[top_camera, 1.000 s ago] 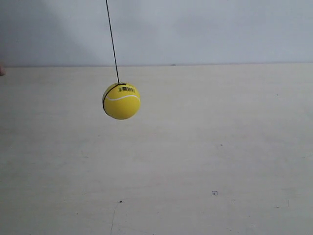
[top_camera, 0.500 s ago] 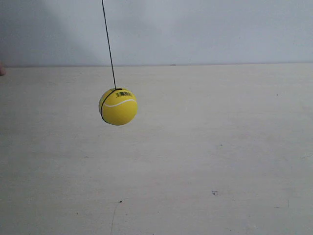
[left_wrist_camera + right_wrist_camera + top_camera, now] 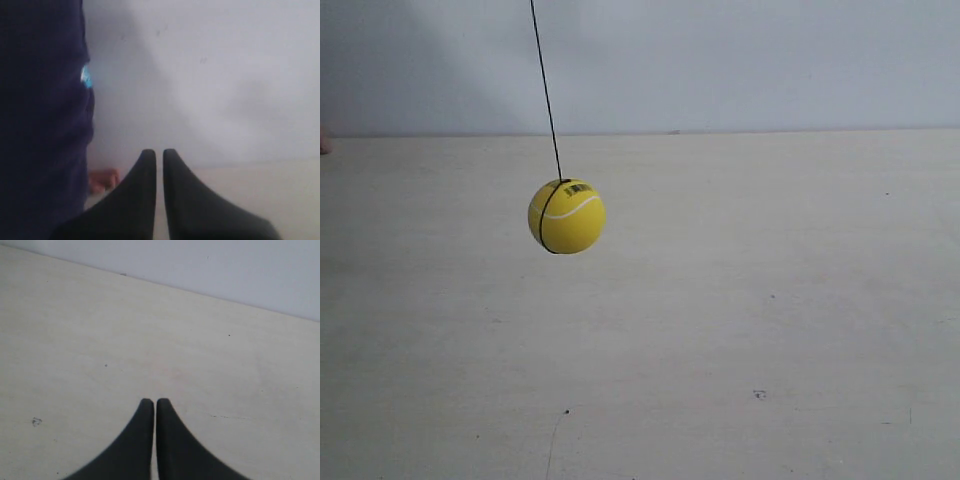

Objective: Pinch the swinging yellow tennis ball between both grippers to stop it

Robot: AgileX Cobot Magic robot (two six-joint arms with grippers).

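Note:
The yellow tennis ball (image 3: 567,216) hangs on a thin dark string (image 3: 546,95) above the pale table, left of centre in the exterior view, with a white seam and a small barcode mark near its top. Neither arm shows in the exterior view. In the left wrist view my left gripper (image 3: 159,152) is shut, its black pointed jaws nearly touching with nothing between them. The right wrist view shows my right gripper (image 3: 151,402) also shut and empty over the table. The ball appears in neither wrist view.
The pale table (image 3: 740,320) runs back to a light grey wall (image 3: 740,60). A person in dark blue clothing (image 3: 42,120) fills one side of the left wrist view, with a hand (image 3: 103,179) beside the jaws. A fingertip (image 3: 323,146) shows at the exterior view's left edge.
The ball swung slightly left and lower, then back a little to the right, turning on its string. No arm has entered the exterior view.

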